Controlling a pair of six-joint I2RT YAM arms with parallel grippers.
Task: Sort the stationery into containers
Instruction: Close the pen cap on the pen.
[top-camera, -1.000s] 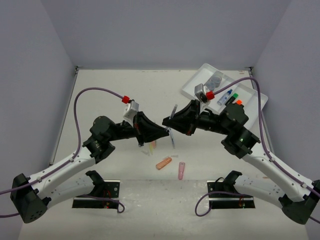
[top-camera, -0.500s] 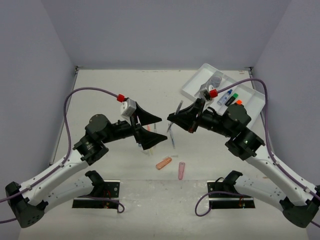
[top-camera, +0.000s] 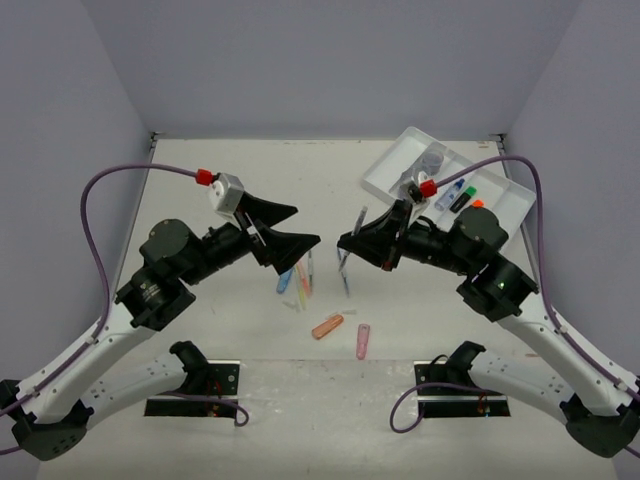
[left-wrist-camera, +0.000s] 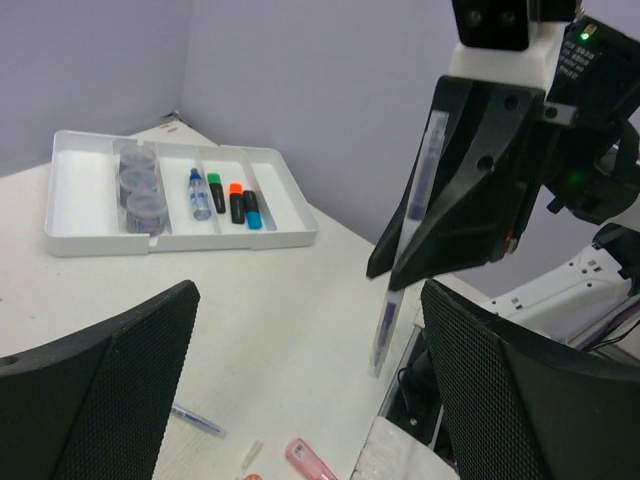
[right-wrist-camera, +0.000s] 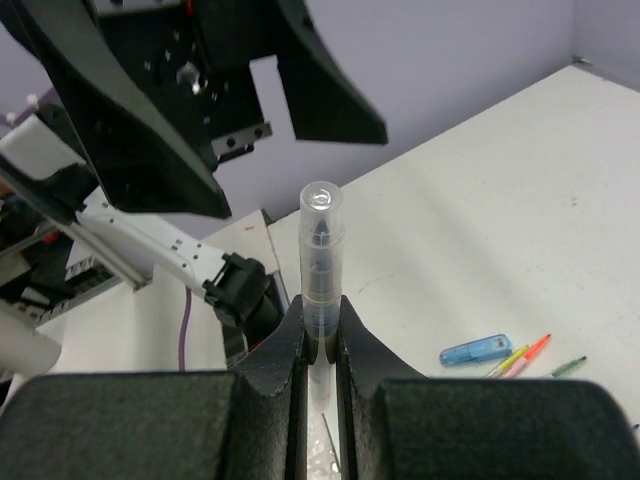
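The right gripper (top-camera: 349, 244) is clamped on a clear pen (right-wrist-camera: 320, 262), which stands almost upright between its fingers above the middle of the desk (top-camera: 220, 190). The pen's top end sticks up past the fingers. Its lower end hangs below them, off the desk. The left gripper (top-camera: 306, 225) faces it from the left with its jaws spread wide and nothing between them. It is near the pen but not touching it.

The white tray (top-camera: 392, 170) lies at the far right corner of the desk, set at an angle to the edges. Three round grey-blue pots (left-wrist-camera: 138, 187) sit in a row in one of its long compartments. In the compartments alongside lie a blue-capped marker (left-wrist-camera: 200, 192) and black highlighters (left-wrist-camera: 236, 203) capped green, orange and blue.

Loose pieces lie on the desk below the two grippers, toward the middle of the near edge. A blue capsule (top-camera: 285, 280) lies just beside a few thin coloured pens (top-camera: 303, 287). An orange capsule (top-camera: 327, 326) and a pink capsule (top-camera: 363, 340) lie nearer the edge.
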